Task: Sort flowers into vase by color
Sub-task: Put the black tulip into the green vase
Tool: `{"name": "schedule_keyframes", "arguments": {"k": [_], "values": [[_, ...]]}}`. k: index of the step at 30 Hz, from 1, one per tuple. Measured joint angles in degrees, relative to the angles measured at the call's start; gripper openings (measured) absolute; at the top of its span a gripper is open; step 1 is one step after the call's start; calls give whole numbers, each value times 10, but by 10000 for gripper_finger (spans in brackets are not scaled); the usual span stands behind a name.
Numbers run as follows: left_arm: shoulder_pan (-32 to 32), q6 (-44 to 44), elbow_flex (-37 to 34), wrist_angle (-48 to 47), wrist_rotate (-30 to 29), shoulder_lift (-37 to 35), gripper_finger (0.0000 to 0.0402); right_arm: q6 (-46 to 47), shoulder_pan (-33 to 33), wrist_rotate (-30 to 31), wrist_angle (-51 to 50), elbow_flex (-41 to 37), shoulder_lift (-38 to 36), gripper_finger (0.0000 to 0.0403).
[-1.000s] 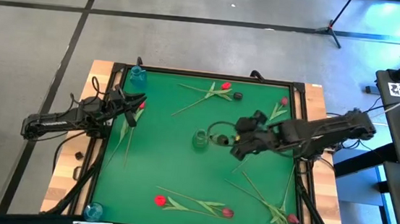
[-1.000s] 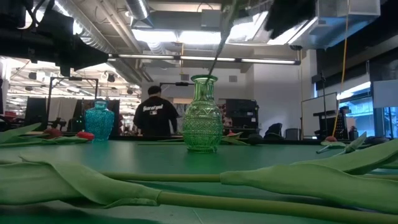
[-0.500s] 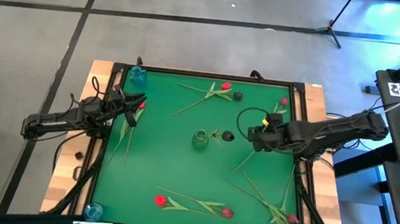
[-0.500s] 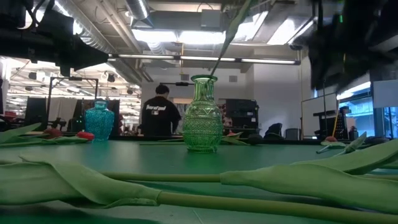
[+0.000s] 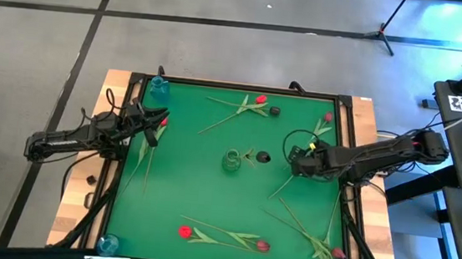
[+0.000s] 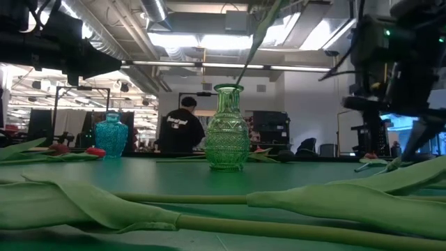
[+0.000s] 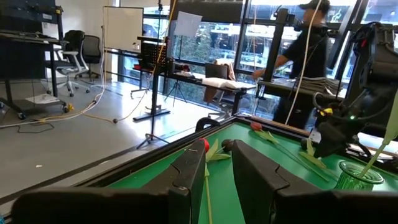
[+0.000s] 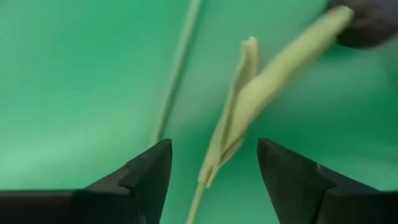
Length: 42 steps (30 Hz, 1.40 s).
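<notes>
The right gripper (image 5: 297, 160), fingers apart and empty, hangs just right of the green vase (image 5: 232, 160), over a dark-headed flower (image 5: 294, 176) lying on the green mat (image 5: 184, 184), while the left gripper (image 5: 149, 131), fingers slightly apart, waits far left of the vase.

Right gripper (image 8: 211, 171) agape — left gripper (image 7: 214, 174) parted

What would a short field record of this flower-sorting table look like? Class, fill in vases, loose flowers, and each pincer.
Middle vase: green glass vase, one stem standing in it
Other vases: two blue vases at the left corners
Loose flowers: tulips lying flat on the green mat
Right pincer: open above a loose stem
Left pincer: at the left edge, over a red tulip
</notes>
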Motion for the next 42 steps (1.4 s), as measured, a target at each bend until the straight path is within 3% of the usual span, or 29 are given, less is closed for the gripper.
{"name": "schedule_keyframes", "arguments": {"k": [5,15,22,29,36,42], "values": [[0,0,0,0,0,0,79,67,-5,4,3,-15,30,193],[0,0,0,0,0,0,79,72,-55,28,31,-19,63,116],[0,0,0,0,0,0,79,24,-68,71,50,-20,64,90],[0,0,0,0,0,0,79,-60,-68,98,78,-20,64,13],[0,0,0,0,0,0,79,-124,-60,107,66,20,60,19],[0,0,0,0,0,0,79,-213,-36,192,55,107,37,8]]}}
